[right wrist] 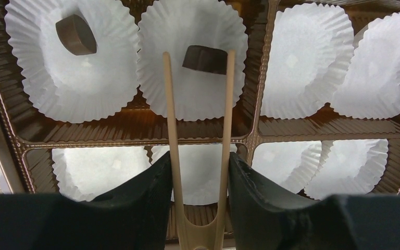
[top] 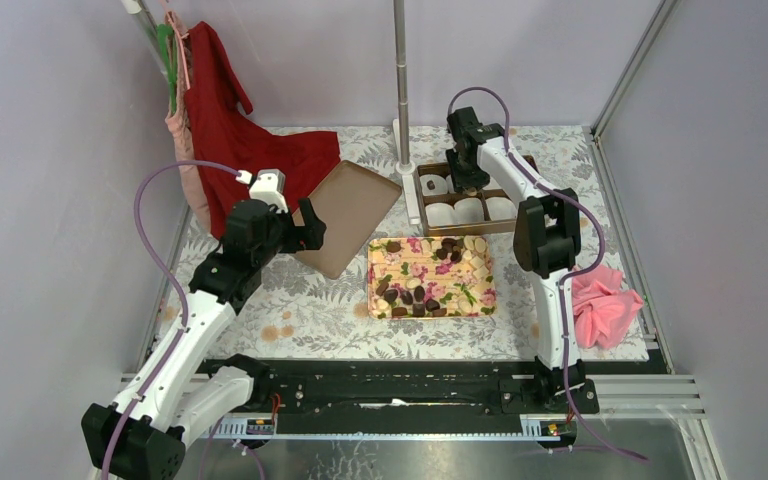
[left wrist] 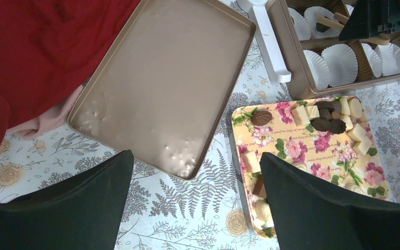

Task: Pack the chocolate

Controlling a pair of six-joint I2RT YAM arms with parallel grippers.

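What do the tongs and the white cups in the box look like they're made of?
Tongs: thin, matte beige strips, likely bamboo or wood, possibly plastic. Cups: white paper, judging by the crinkled, pleated rims and matte look.

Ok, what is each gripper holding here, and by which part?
Right gripper pinches thin beige tongs by both arms, near their joined end. Left gripper is open and holds nothing.
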